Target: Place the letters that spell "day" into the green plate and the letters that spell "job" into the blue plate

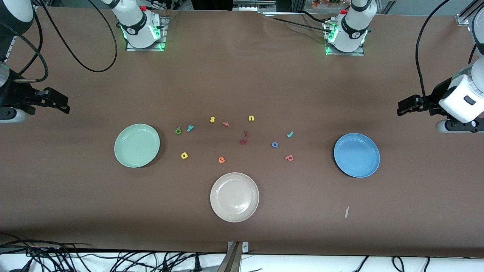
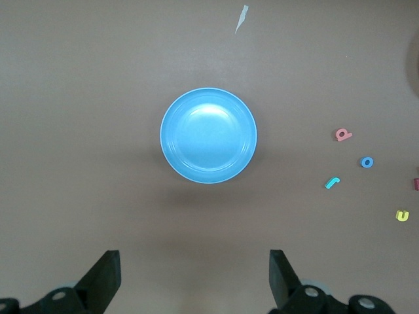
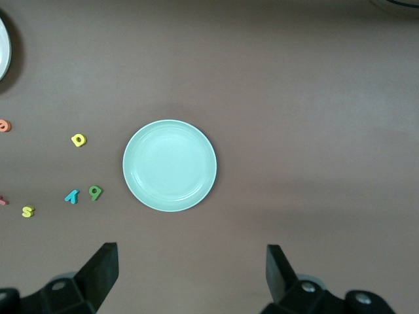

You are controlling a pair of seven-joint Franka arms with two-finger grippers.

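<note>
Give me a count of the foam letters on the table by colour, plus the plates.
Yellow foam letters: 3, s, u, bowl-and-stem
Teal: 2, y, j
Olive-green: 1
Blue ring: 1
Salmon or orange: 3
Dark red: 2
Round plates: 3, mint-green, blue, beige
Total: 15
</note>
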